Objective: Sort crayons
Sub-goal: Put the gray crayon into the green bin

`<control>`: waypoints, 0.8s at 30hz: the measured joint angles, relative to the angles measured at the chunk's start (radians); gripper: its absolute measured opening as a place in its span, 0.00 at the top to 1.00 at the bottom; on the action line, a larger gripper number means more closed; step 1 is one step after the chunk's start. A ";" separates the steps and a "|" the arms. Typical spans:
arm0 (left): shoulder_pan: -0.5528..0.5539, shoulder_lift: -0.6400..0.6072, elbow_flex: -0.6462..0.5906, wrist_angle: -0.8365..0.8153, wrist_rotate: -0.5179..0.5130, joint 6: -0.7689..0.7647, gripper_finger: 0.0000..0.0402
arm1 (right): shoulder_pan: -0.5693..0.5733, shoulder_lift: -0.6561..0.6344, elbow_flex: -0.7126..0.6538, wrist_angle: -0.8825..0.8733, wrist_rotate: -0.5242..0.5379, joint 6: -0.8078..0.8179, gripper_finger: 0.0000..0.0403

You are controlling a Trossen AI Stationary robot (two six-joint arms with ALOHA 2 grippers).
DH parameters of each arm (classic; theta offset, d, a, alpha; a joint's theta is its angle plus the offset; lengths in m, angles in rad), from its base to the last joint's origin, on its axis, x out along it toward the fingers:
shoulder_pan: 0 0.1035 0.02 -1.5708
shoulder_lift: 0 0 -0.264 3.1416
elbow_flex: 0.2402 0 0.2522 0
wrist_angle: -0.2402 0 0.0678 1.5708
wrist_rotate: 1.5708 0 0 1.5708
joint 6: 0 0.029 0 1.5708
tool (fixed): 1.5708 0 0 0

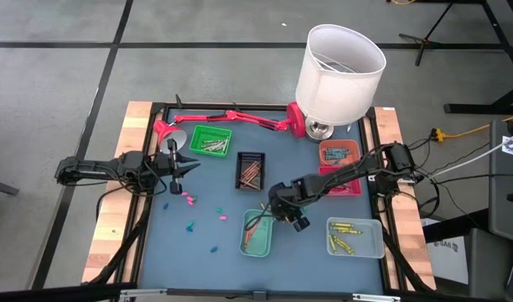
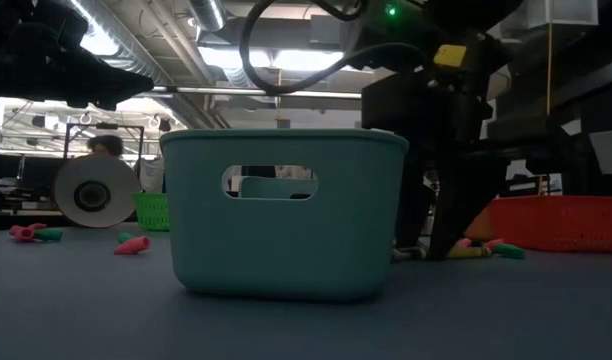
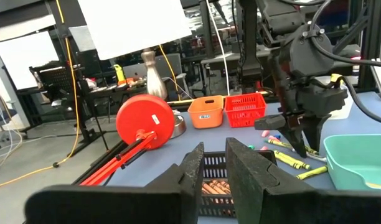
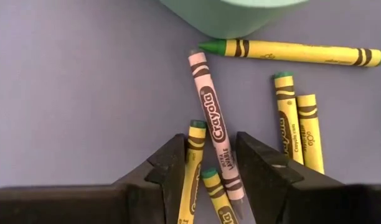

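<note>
Crayons (image 4: 214, 134) thin, paper-wrapped: pink one among yellow-green ones, on blue mat beside teal tray (image 1: 258, 235). My right gripper (image 4: 210, 163) low, fingers spread, straddling pink crayon. Left gripper (image 1: 188, 165) waits near green tray (image 1: 209, 141), narrowly parted, empty.

Crayons (image 4: 215, 134) beside tray (image 4: 234, 15) — between fingers (image 4: 172, 165)

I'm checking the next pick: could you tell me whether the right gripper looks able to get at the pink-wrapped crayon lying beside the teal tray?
Probably yes. The right gripper hangs open directly over the pink-wrapped crayon, which runs between its fingers. Green-tipped crayons crowd that same gap, so it may catch one of them too. The teal tray sits clear of it.
</note>
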 joint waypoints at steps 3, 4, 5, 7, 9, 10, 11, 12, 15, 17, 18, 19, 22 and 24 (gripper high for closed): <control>0.000 0.000 0.000 0.000 0.000 0.000 0.87 | 0.001 -0.001 0.000 0.003 0.015 0.002 0.64; 0.000 0.000 0.000 0.000 0.000 0.000 0.87 | 0.001 -0.001 0.000 0.003 0.016 0.004 0.64; 0.000 0.000 0.000 0.000 0.000 0.000 0.87 | 0.001 -0.001 0.000 0.003 0.016 0.013 0.64; 0.000 0.000 0.000 0.000 0.000 0.000 0.87 | 0.001 -0.001 0.000 0.002 0.014 0.034 0.64; 0.000 0.000 0.000 0.000 0.000 0.000 0.87 | 0.001 -0.001 0.000 -0.002 0.008 0.049 0.64; 0.000 0.000 0.000 0.000 0.000 0.000 0.87 | 0.001 -0.001 0.000 -0.002 0.007 0.052 0.64; 0.000 0.000 0.000 0.000 0.000 0.000 0.87 | 0.001 -0.001 0.001 -0.005 0.007 0.053 0.64; 0.000 0.000 0.000 0.000 0.000 0.000 0.87 | 0.001 -0.001 0.008 -0.014 0.007 0.053 0.64; 0.000 0.000 0.000 0.000 0.000 0.000 0.87 | 0.001 0.000 0.032 -0.039 0.007 0.054 0.64; 0.000 0.000 0.000 0.000 0.000 0.000 0.87 | 0.001 0.000 0.055 -0.047 0.007 0.053 0.64; 0.000 0.000 0.000 0.000 0.000 0.000 0.87 | 0.001 0.000 0.066 -0.059 0.012 0.052 0.64; 0.000 0.000 0.000 0.000 0.000 0.000 0.87 | 0.001 0.000 0.076 -0.073 0.019 0.052 0.64; 0.000 0.000 0.000 0.000 0.000 0.000 0.87 | 0.001 0.000 0.084 -0.083 0.037 0.049 0.64; 0.000 0.000 0.000 0.000 0.000 0.000 0.87 | 0.001 0.000 0.084 -0.094 0.061 0.047 0.64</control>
